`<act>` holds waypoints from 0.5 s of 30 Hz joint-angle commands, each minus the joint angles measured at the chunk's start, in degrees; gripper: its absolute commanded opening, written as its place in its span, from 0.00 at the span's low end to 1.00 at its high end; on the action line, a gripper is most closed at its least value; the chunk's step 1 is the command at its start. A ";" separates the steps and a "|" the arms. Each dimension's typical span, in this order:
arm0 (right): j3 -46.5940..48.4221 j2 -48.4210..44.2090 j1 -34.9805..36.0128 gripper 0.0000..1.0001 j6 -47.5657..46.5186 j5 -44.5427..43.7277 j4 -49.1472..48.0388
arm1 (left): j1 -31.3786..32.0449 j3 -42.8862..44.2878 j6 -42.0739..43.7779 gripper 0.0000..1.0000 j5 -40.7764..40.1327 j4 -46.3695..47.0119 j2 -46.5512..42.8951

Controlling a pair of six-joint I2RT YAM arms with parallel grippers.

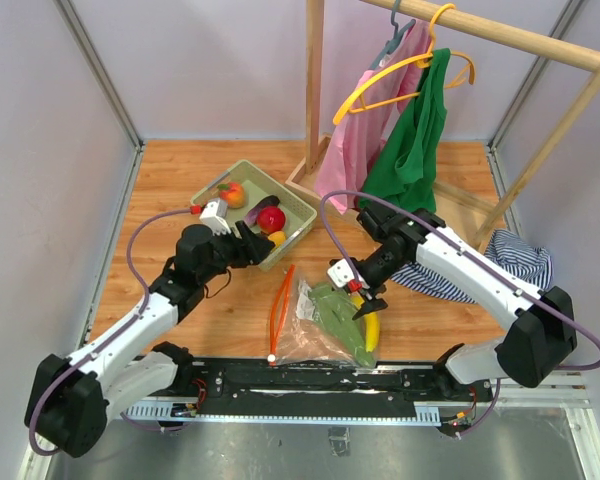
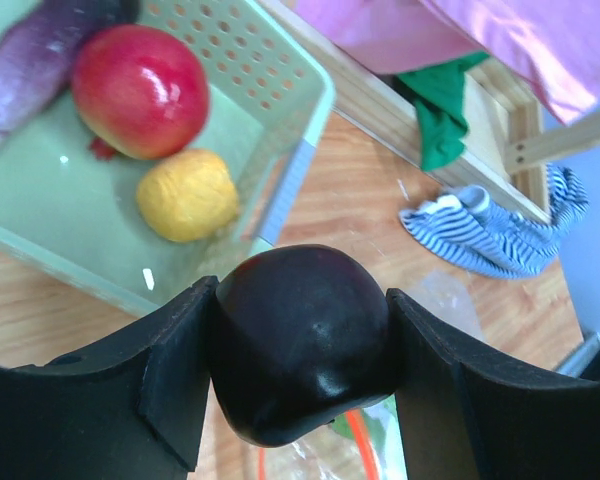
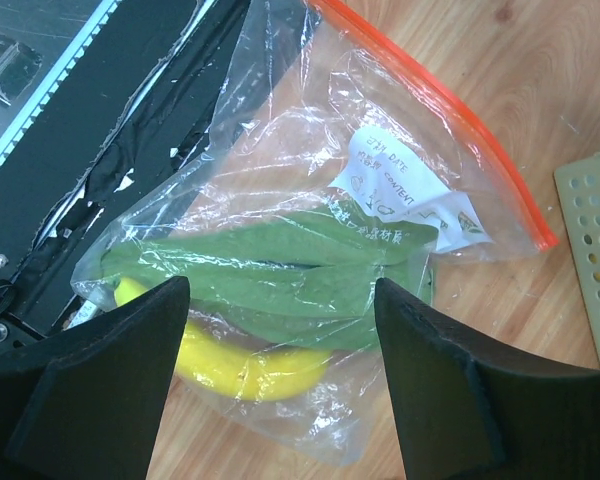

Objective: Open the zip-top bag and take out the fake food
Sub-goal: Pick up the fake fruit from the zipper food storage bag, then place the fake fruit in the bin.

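The zip-top bag [image 3: 280, 150] is clear with an orange-red zip strip [image 3: 450, 130] and a white label [image 3: 405, 195], and shows a green leafy piece [image 3: 280, 270] and a yellow banana [image 3: 250, 365] inside. The pale green basket [image 2: 280, 110], dotted with holes, has a glossy red fruit [image 2: 140, 90], a yellow fruit [image 2: 187, 195] and a purple eggplant [image 2: 30, 70], and a dark maroon fruit [image 2: 300, 340] looks almost black. The striped cloth [image 2: 490, 235] is blue and white, and there hang a pink garment [image 1: 345, 130] and a green garment [image 1: 415, 135]

The eggplant [image 2: 30, 60] and the green basket [image 2: 290, 110] run off the left wrist view's top and left edges. In the right wrist view, the zip-top bag [image 3: 280, 150] is cut by the top edge. Inside it the green leafy piece [image 3: 280, 270] covers part of the banana [image 3: 250, 365]. The writing on the label [image 3: 400, 190] is partly readable. From above, the right arm hides part of the striped cloth [image 1: 525, 255].
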State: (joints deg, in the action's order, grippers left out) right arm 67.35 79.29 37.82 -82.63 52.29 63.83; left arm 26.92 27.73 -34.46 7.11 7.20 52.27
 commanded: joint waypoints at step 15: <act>-2.92 -0.62 -2.32 0.76 1.41 -0.06 -1.18 | -5.54 17.45 1.68 0.21 -16.71 -8.26 21.90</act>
State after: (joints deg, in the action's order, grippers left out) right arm 65.28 79.26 36.53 -81.95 52.27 62.63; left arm 21.87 41.41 -32.32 -1.41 3.09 70.81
